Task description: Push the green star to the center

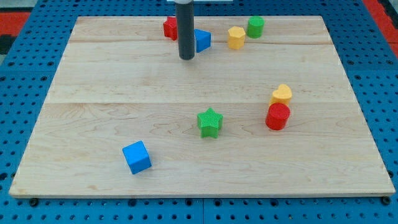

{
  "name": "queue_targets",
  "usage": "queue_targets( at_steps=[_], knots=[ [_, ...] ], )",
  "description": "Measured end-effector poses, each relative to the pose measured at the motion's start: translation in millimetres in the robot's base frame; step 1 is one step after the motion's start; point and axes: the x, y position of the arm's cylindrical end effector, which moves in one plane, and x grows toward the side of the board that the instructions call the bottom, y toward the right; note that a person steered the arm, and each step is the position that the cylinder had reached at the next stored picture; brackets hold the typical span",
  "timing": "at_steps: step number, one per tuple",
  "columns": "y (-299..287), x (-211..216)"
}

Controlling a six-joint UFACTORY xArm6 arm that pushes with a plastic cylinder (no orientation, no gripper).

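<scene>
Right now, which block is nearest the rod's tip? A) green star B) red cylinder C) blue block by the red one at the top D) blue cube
C: my tip sits just left of the blue block at the view's top, far above the green star.

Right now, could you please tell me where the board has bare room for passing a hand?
Widest free: the view's left, from the blue cube up to the top edge. Also the middle band between my tip and the green star. Crowded: the top row, red block to green cylinder, and the yellow block touching the red cylinder.
</scene>
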Motion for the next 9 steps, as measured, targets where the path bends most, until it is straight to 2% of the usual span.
queue_targets(
  at_steps=[3,4,5,7,9],
  knots=[
    [-3.0,186.3],
    [14.5,222.5],
    [46.9,211.7],
    [14.8,157.8],
    [15.6,96.0]
  ],
)
